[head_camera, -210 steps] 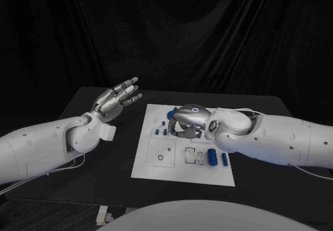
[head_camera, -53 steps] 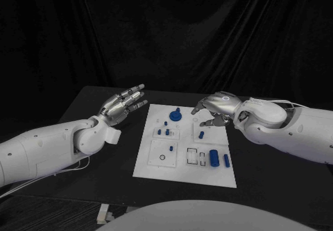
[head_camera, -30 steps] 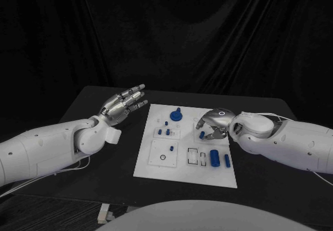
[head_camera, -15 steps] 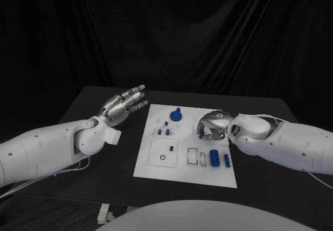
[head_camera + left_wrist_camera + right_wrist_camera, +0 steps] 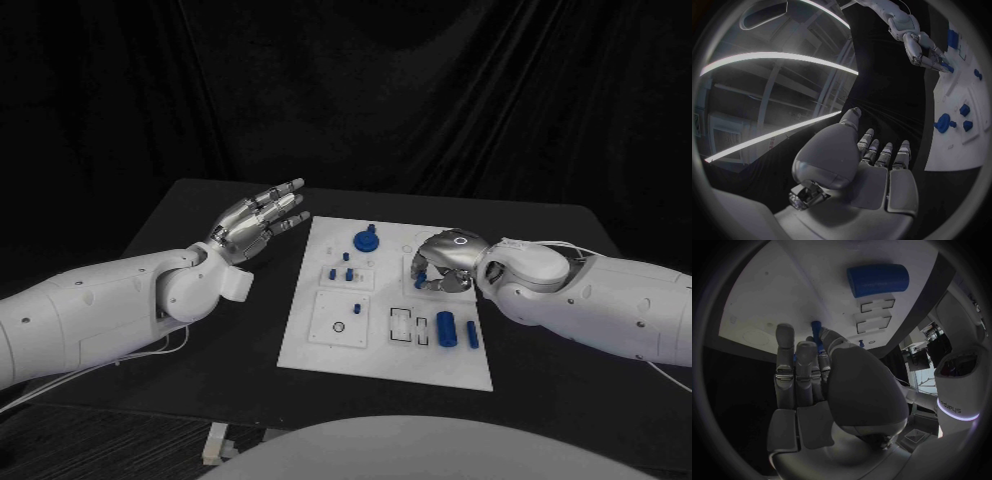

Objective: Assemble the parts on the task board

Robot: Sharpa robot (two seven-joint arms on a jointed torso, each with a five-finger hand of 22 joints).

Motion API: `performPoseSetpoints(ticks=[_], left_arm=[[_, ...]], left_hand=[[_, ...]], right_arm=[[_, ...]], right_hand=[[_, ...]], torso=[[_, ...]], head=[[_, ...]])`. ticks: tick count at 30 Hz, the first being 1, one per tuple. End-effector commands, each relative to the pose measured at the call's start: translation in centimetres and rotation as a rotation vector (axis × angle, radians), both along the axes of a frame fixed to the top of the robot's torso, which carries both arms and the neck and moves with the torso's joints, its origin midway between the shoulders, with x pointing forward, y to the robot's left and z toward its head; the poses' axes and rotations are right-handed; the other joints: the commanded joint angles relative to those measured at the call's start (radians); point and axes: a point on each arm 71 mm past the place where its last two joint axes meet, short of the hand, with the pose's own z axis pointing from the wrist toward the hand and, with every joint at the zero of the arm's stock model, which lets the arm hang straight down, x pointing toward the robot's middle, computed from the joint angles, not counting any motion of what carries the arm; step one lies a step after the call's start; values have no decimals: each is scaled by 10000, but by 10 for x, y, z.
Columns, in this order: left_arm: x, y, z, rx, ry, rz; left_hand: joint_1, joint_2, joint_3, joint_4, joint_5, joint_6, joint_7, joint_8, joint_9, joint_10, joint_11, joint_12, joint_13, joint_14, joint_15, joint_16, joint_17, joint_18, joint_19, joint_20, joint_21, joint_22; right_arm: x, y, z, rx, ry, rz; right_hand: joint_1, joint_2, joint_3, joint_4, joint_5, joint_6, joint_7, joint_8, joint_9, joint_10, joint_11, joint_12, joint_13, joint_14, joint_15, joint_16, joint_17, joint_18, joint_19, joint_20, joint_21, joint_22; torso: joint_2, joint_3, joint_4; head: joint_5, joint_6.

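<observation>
Two robot hands, left to right: my left robot hand (image 5: 257,221) hovers spread, palm sideways, beside the task board (image 5: 325,340); my right robot hand (image 5: 441,262) curls over the board's right half, pinching a small blue peg (image 5: 816,329), upright, directly under its fingertips (image 5: 786,335).

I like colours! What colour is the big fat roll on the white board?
Blue roll, clearest in the right wrist view.

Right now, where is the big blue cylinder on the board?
In the head view, the big blue cylinder lies on the task board in its near right part, just nearer the robot than the right robot hand, beside a slimmer blue pin.
</observation>
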Motion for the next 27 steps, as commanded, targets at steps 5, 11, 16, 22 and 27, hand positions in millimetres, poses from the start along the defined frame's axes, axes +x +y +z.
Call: performPoseSetpoints(ticks=[5, 11, 16, 22, 27], left_arm=[[-1, -2, -1, -151, 36, -92], [0, -2, -1, -118, 46, -65], [0, -3, -1, -108, 3, -13], [1, -5, 0, -152, -152, 113], [2, -6, 1, -207, -372, 306]], left_hand=[[-25, 105, 40, -96, 75, 61, 43, 67, 16, 14, 81, 86, 21, -1, 38, 67, 13, 83, 13, 6, 2, 8], [-25, 108, 46, -102, 81, 59, 46, 68, 15, 19, 85, 98, 23, -1, 39, 67, 13, 83, 14, 10, 3, 10], [-38, 91, 47, -119, 85, 68, 52, 76, 16, 22, 92, 104, 23, -10, 14, 42, 5, 86, 6, -2, -4, -13], [-159, 56, 42, -155, 62, -108, -90, 47, -6, -47, -49, 32, 2, -34, -117, -9, -10, 92, -7, -148, -13, -45], [-296, 22, -21, -124, 48, -211, -197, 44, -12, -76, -119, 44, 1, -65, -305, -142, -47, 94, -25, -329, -27, -93]], right_arm=[[0, 0, 30, 935, -1206, 22], [-3, 7, 63, 1202, -1613, 213], [-15, 27, 83, 1196, -1670, 815], [-27, 65, 84, 967, -1242, 1682], [-37, 99, 67, 816, -905, 2466]], right_hand=[[95, -18, 115, -60, -60, 152, -4, 79, 59, 185, -21, -103, 17, -7, -89, -36, -10, -91, -34, -90, 121, 498], [98, -34, 129, -76, -85, 142, -2, 67, 67, 190, -19, -137, 12, -3, -92, -37, -8, -91, -38, -95, 120, 497], [100, -61, 155, -100, -100, 104, 7, 33, 75, 183, -10, -198, 5, 20, -89, 32, 64, -101, -36, -99, 180, 505], [137, -67, 242, -167, -82, 45, 30, -29, 90, 191, 5, -304, 4, 113, -85, 276, 302, -141, 13, -107, 496, 556], [122, -85, 279, -193, -91, -8, 45, -79, 94, 193, 18, -368, 5, 160, -76, 398, 414, -158, 35, -107, 619, 572]], torso=[[-3, -4, 7], [-12, -9, 13], [-12, -8, 22], [2, -4, 20], [-1, -7, 18]], head=[[30, -1], [66, -1], [69, -1], [67, -1], [152, -1]])
